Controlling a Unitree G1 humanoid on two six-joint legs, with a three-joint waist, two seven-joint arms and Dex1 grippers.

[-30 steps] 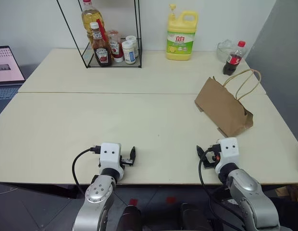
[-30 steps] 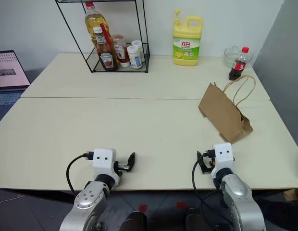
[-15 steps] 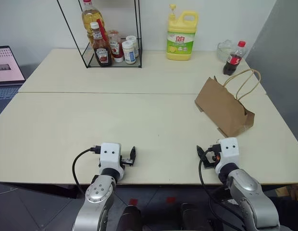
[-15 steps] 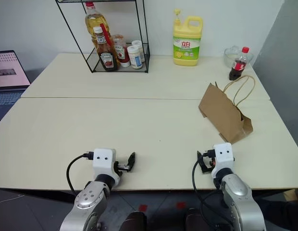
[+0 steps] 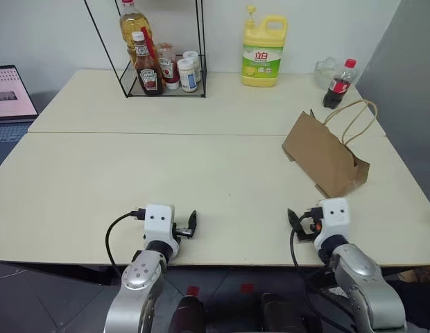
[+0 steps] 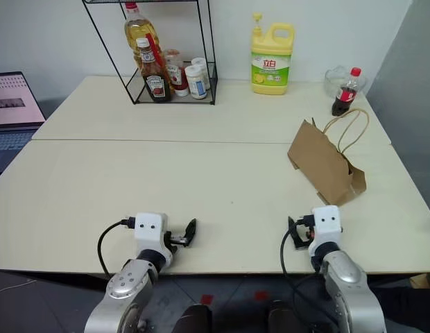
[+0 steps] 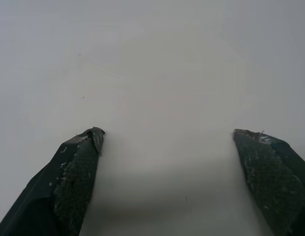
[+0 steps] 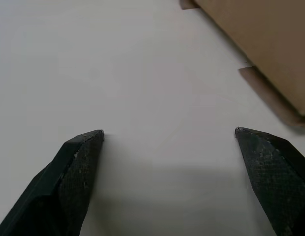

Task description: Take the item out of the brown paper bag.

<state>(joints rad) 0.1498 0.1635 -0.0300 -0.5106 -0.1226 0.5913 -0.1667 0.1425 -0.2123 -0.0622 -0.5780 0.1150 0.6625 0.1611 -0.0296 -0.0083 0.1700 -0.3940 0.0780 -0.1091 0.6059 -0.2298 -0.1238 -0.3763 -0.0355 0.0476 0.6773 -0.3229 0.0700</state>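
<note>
Grippers parked wide and empty at the near edge, bag waiting off to the right.

Both sets of fingers are spread wide but not fully, with nothing in them: left gripper [image 7: 167,142] and right gripper [image 8: 168,140] sit low at the near edge of the bench [image 5: 201,159], likely a ready stance before reaching. The brown paper bag [image 5: 324,154] lies tipped on its side on the bench's right part, beyond the right gripper and apart from it, its tan cord handles [image 5: 354,118] looping out toward the cola bottle [image 5: 338,84]. It's plain kraft paper, creased, folded at the base. The item can't be seen, so it's presumably inside the bag. Right arm looks the natural one to go in.
</note>
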